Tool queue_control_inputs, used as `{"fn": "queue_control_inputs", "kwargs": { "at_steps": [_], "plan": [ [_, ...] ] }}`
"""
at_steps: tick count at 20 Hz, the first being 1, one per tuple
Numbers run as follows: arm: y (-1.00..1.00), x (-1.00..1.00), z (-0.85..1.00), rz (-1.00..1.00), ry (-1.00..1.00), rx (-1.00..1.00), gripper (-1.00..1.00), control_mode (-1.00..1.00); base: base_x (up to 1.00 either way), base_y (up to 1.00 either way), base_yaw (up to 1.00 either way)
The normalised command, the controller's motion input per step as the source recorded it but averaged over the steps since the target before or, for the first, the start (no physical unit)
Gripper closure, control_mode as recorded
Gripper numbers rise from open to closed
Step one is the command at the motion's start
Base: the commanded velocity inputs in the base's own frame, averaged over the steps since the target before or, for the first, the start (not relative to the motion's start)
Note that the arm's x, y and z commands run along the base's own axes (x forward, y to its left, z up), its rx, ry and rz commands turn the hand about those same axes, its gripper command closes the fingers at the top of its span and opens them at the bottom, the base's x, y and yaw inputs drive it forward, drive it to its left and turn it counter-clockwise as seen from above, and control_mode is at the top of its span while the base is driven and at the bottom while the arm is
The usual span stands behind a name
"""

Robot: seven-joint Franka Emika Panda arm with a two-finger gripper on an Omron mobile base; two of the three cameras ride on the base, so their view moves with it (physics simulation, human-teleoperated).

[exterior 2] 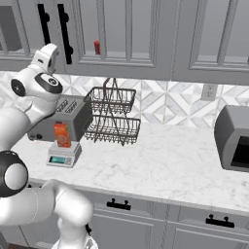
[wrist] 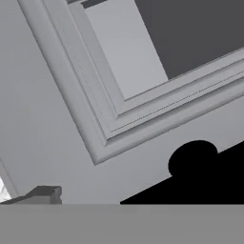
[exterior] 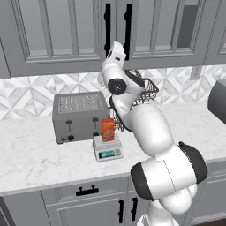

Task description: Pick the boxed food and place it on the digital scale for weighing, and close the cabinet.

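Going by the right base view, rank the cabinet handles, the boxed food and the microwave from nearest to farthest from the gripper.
1. Cabinet handles, right beside the gripper.
2. Boxed food, below on the digital scale.
3. Microwave, far right.

the counter [exterior 2: 185, 160] lies bare and passable between the wire basket rack [exterior 2: 113, 116] and the dark appliance [exterior 2: 234, 138] at the right. the toaster [exterior: 79, 115], scale [exterior: 107, 149] and orange carton [exterior: 108, 129] crowd together at the left, with the rack just beside them. overhead, the cabinet [exterior: 57, 31] doors and their black handles [exterior: 107, 26] sit close in front of the raised hand.

Orange-red boxed food [exterior: 108, 129], white-grey digital scale [exterior: 107, 148], perhaps blue-green display.
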Motion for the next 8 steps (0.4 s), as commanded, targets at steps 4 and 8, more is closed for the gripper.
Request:
{"fn": "queue_control_inputs", "kwargs": {
  "at_steps": [4, 8],
  "plan": [
    [-0.17, 0.61, -0.12, 0.0, 0.0, 0.0, -1.0, -1.0, 0.0, 0.0, 0.0],
    [-0.34, 0.29, 0.0, 0.0, 0.01, 0.01, -1.0, -1.0, 0.0, 0.0, 0.0]
  ]
}}
